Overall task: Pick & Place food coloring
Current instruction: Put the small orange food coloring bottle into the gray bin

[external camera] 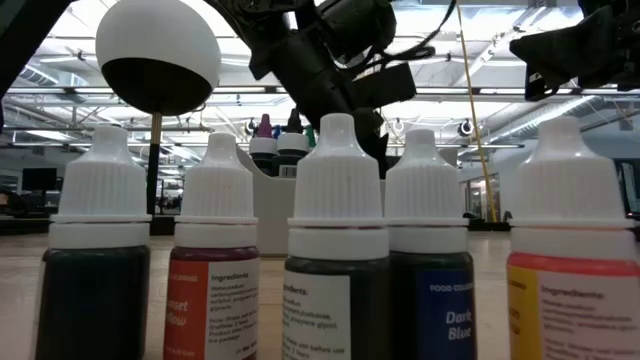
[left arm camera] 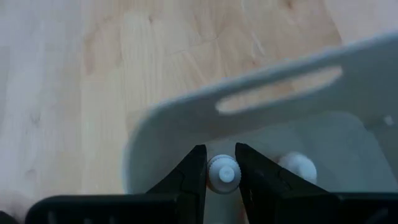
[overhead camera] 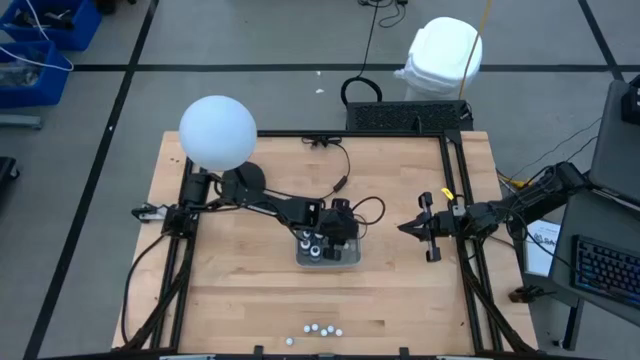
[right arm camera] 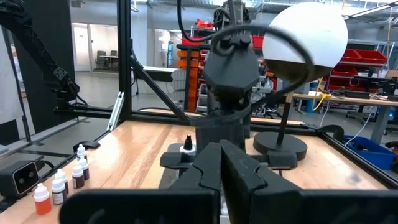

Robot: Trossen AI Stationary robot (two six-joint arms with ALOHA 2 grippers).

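From where I stand, the left claw (overhead camera: 338,232) is down over the grey tray (overhead camera: 342,262) in the middle of the desk (overhead camera: 250,290), its fingers (left arm camera: 189,177) part open around the white cap of one small bottle (left arm camera: 223,175) of food coloring. The wrist view shows the cap between both pads, not yet pinched, with the tray's slotted wall just ahead of the claw and another white cap (left arm camera: 298,167) just beside that one, inside the tray.

The step looks like lifting this bottle out of the tray. To do it well, I would say the claw should close squarely, keep the bottle upright, and lift only once the cap is held firmly. The neighbouring cap is close, so the fingers should close gently and lift straight up, or they may tip it.

A row of bottles (overhead camera: 322,329) waits near the desk's front edge, well apart from the claw. The right claw (overhead camera: 408,229) hovers shut, off to the tray's far side, holding nothing.
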